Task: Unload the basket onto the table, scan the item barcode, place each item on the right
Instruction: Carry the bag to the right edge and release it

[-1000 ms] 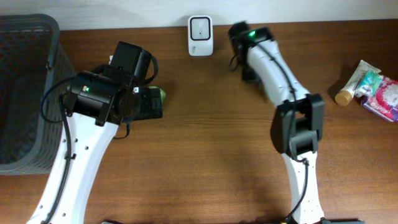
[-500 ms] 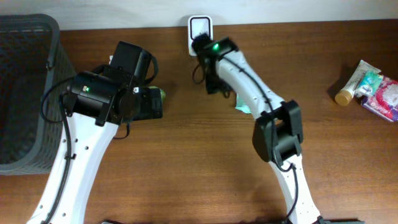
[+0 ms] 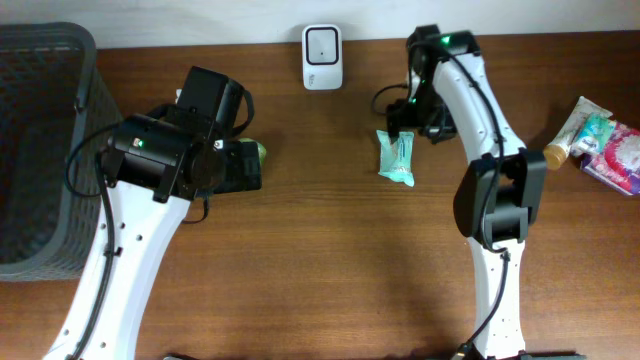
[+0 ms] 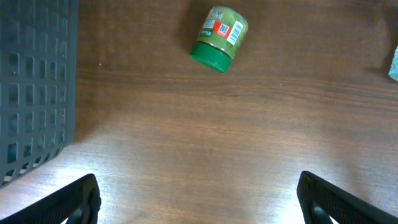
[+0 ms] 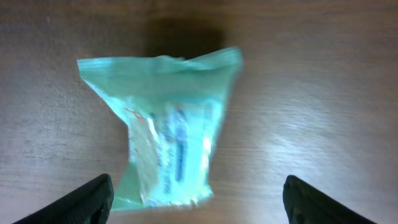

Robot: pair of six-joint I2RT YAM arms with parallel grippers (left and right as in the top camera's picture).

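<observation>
The teal sachet [image 3: 396,158] is lying flat on the counter [image 3: 320,250], at about 4 o'clock from the white barcode scanner [image 3: 322,57], which is standing at the counter's 12 o'clock edge. The right gripper [image 5: 198,211] is hovering directly over the sachet with its fingers spread wide and nothing between them, so the sachet is resting on the wood rather than being carried. This position is probably keeping the item within short reach of the scanner window. Whether a barcode is facing up cannot be told. The left gripper [image 4: 199,208] is likewise standing wide open and empty. It is waiting clear of the scanner, with a green-lidded jar [image 4: 219,38] at 12 o'clock in its view and the grey basket [image 4: 31,93] at 9 o'clock.
</observation>
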